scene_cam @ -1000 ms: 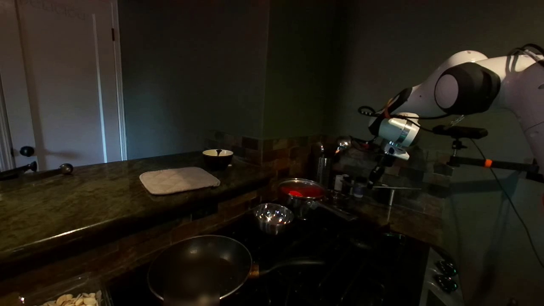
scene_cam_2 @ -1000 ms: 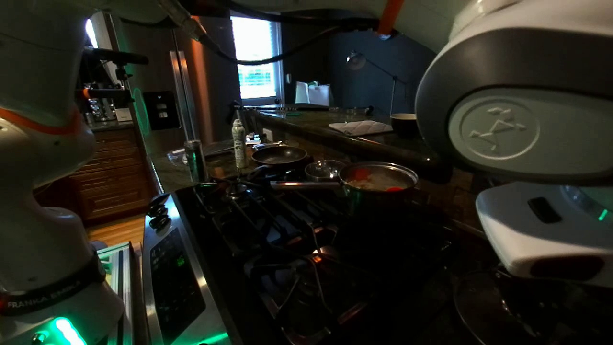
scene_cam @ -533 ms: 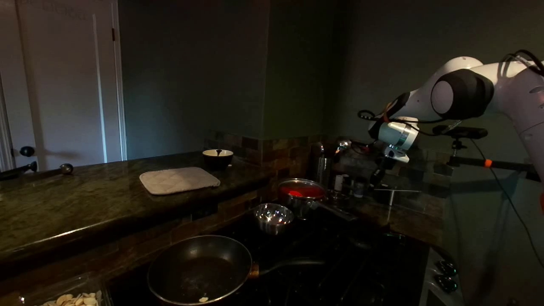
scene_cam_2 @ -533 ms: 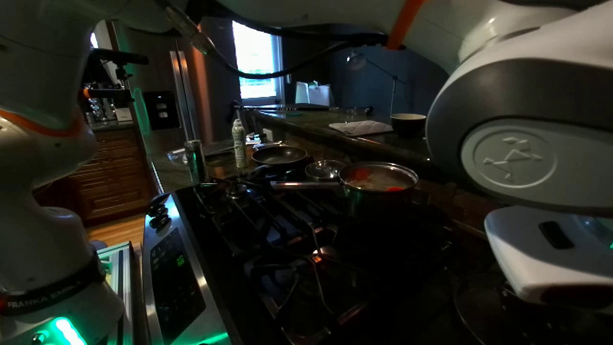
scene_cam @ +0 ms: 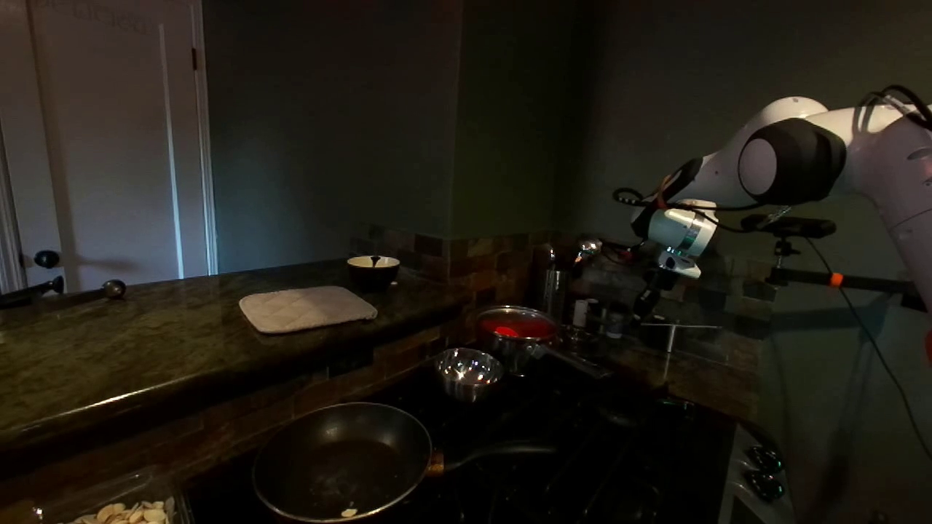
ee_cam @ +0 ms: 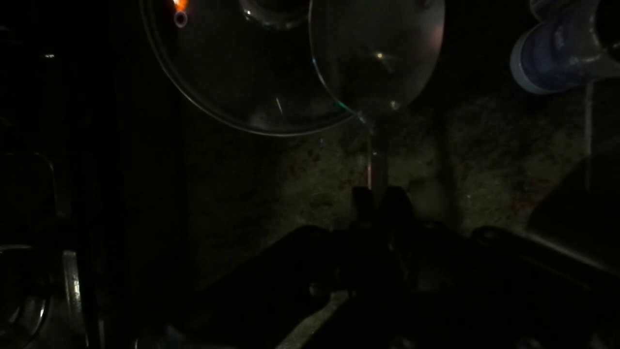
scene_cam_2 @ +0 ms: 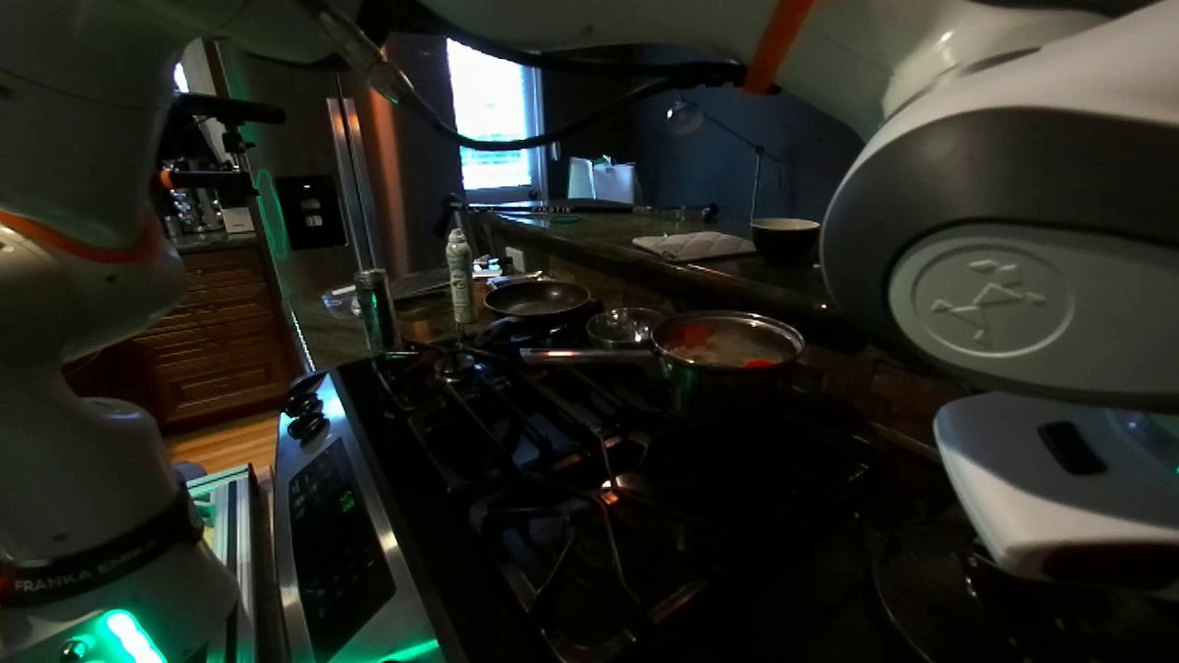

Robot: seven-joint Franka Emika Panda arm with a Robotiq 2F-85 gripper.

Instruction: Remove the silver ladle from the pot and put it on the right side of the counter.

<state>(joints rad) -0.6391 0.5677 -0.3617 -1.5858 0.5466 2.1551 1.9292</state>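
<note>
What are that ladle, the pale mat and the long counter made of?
Ladle: probably shiny metal, from its smooth grey glints, though dimly lit. Pale mat: seemingly quilted cloth, with crossed seam lines. Counter: likely polished stone, mottled, its edge gleaming; maybe laminate.

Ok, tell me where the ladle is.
In the wrist view, the ladle is top, slightly right of centre, held in the claw, overlapping the lid.

I see everything around the pot (scene_cam_2: 723, 382) in deep gloom. Well behind the pot, in an exterior view, a window (scene_cam_2: 493, 92) glares burnt-out white; well in front of it, my base (scene_cam_2: 110, 534) throws an overexposed green glow. Just beside the pot, the steel bowl (scene_cam: 470, 389) sparkles. My wrist view is nearly black and soft: my gripper (ee_cam: 379, 198) makes a silhouette, the silver ladle (ee_cam: 378, 58) only faint highlights.
</note>
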